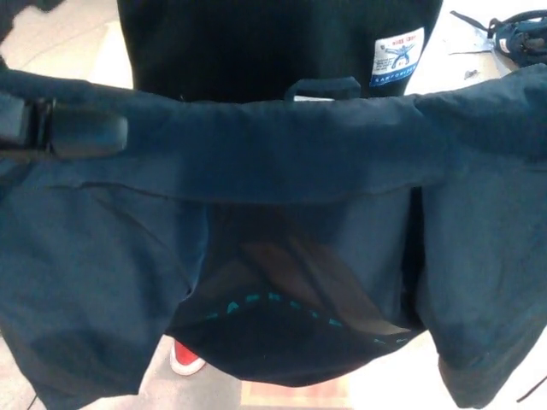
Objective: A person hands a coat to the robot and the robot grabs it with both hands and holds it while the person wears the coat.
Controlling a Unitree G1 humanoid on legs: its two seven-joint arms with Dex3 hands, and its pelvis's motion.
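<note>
A dark navy coat [273, 162] is stretched wide across the whole head view, its collar edge with a hanging loop [323, 85] at the top and its inner lining with teal lettering [273, 303] below. My left hand [64, 130] is at the left, its black fingers [90, 132] closed over the coat's upper edge. No part of my right hand shows; the coat's right side reaches the picture's edge. A person in a black top [256, 43] with a white and blue label [397, 55] stands just beyond the collar.
A red shoe [186, 359] of the person shows under the coat on the pale floor [68, 43]. At the top right lies a dark blue bag with straps [517, 30].
</note>
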